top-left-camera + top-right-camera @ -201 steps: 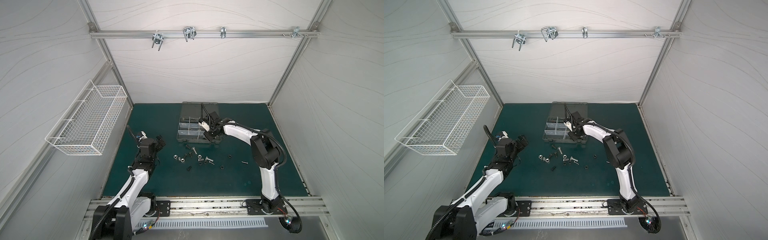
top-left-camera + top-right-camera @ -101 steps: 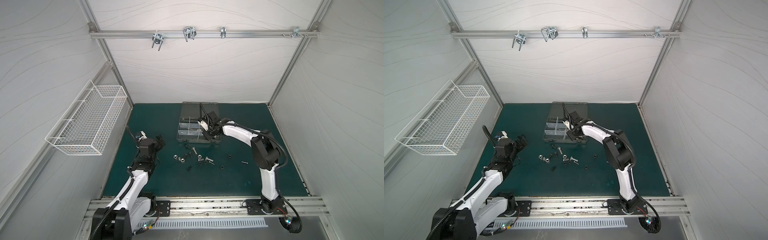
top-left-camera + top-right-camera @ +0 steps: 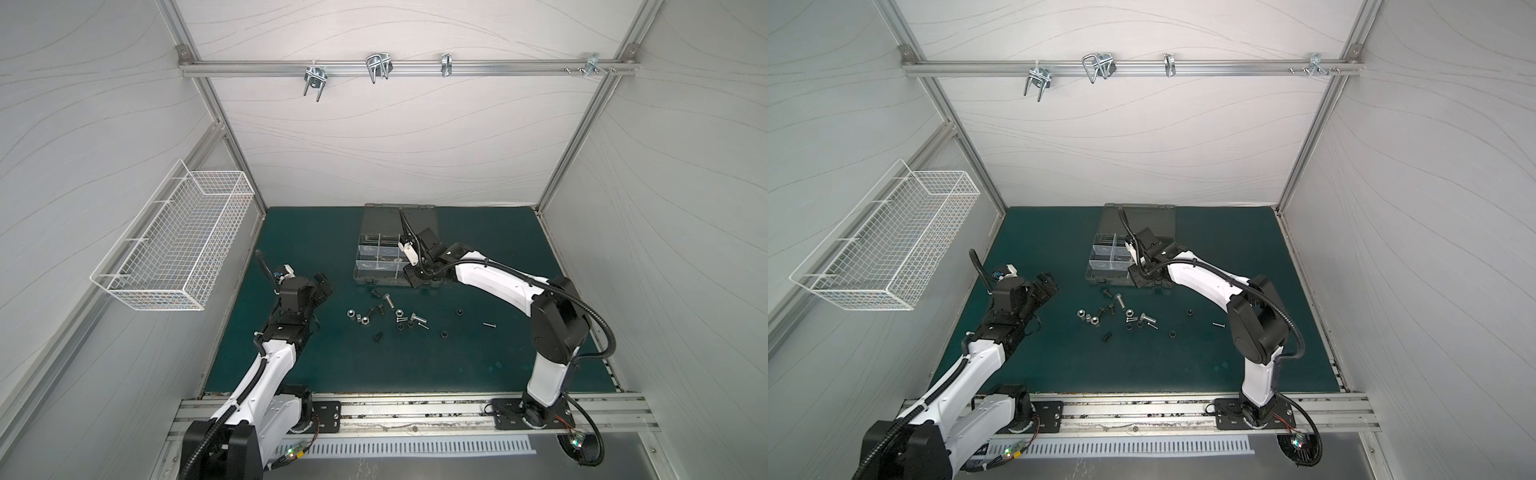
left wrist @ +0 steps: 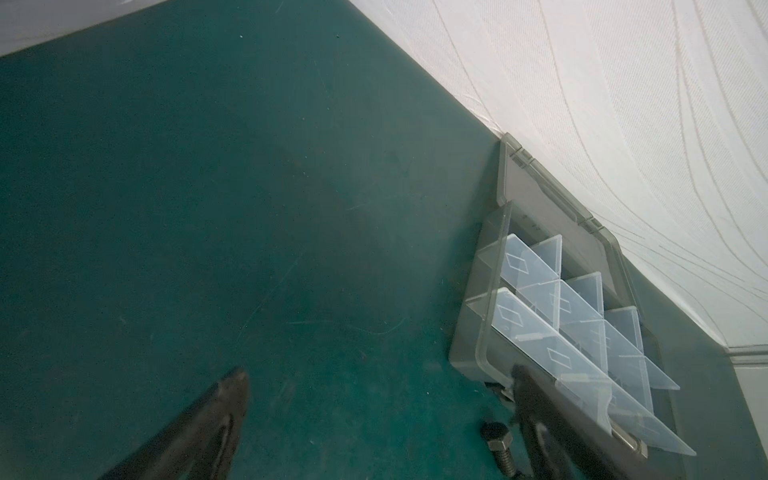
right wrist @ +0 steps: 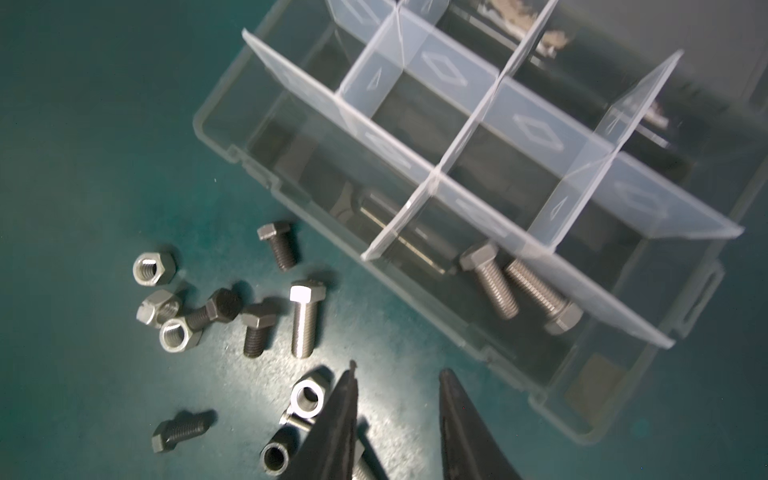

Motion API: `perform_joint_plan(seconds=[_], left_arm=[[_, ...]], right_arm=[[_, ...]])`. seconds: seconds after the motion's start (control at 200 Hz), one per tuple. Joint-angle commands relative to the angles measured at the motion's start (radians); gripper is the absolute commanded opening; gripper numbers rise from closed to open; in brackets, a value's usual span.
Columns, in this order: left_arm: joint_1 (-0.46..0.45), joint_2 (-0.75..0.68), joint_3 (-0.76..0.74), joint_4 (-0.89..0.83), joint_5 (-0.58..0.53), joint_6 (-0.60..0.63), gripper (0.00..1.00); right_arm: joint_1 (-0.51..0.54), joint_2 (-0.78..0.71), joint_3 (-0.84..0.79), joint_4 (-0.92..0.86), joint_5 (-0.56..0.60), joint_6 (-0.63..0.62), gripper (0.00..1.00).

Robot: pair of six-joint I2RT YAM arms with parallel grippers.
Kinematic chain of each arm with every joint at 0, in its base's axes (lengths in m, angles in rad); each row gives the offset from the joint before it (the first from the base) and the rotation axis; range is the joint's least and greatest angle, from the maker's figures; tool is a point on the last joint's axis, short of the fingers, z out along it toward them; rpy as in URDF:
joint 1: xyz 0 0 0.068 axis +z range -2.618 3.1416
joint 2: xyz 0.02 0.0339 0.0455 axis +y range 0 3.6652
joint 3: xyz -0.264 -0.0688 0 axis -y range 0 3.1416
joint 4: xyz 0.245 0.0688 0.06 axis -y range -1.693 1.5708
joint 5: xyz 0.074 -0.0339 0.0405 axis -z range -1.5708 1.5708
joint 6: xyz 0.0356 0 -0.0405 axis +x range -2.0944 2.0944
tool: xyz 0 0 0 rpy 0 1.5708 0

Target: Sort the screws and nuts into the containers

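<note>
"Screws (image 5: 303, 320) and nuts (image 5: 153, 268): where do they lie?"

"Mostly loose on the green mat (image 3: 311, 232), in a small scatter just in front of the organizer case (image 3: 358, 266). The right wrist view shows a silver hex bolt and four black bolts on their sides among silver hex nuts. In both top views, two black ring nuts (image 3: 460, 311) and a thin silver screw (image 3: 489, 325) lie apart, to the right of that scatter."

"And the left arm?"

"The left gripper (image 3: 324, 284) sits left of the scatter. Its jaws are spread wide with only mat between them, and nothing is held. Its wrist view catches a black bolt (image 4: 498, 444) just beside one finger."

"Further back?"

"The right gripper (image 5: 399, 370) hangs at the case's near edge, toward its right end. Its jaws stand apart with a narrower gap, and they are empty. Just past its fingertips, two silver bolts (image 5: 490, 282) lie side by side in a compartment of the row closest to the loose pile. Clear dividers split the other compartments (image 3: 376, 266), and whether those hold anything is hard to tell."

"Behind that?"

"The case's lid (image 3: 382, 218) lies open toward the rear wall. A white wire basket (image 3: 174, 249) hangs on the left wall. Silver hooks (image 3: 378, 68) hang from the rail (image 3: 519, 65) high on the rear wall."
</note>
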Motion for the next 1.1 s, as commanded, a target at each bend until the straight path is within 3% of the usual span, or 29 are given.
perform_joint_plan(seconds=[0.0,0.2,0.755,1.091], left_arm=[[-0.004,0.003,0.052,-0.049,0.041,-0.032,1.0],[-0.01,-0.007,0.033,-0.05,0.066,-0.065,1.0],[-0.01,0.009,0.033,-0.051,0.068,-0.05,1.0],[-0.01,0.021,0.034,-0.044,0.069,-0.05,1.0]], right_arm=[[0.041,0.014,-0.001,-0.074,-0.023,0.059,0.37],[0.098,0.105,0.034,-0.109,-0.034,0.102,0.38],[0.126,0.283,0.151,-0.078,-0.084,0.131,0.37],[0.126,0.354,0.192,-0.077,-0.067,0.104,0.29]])
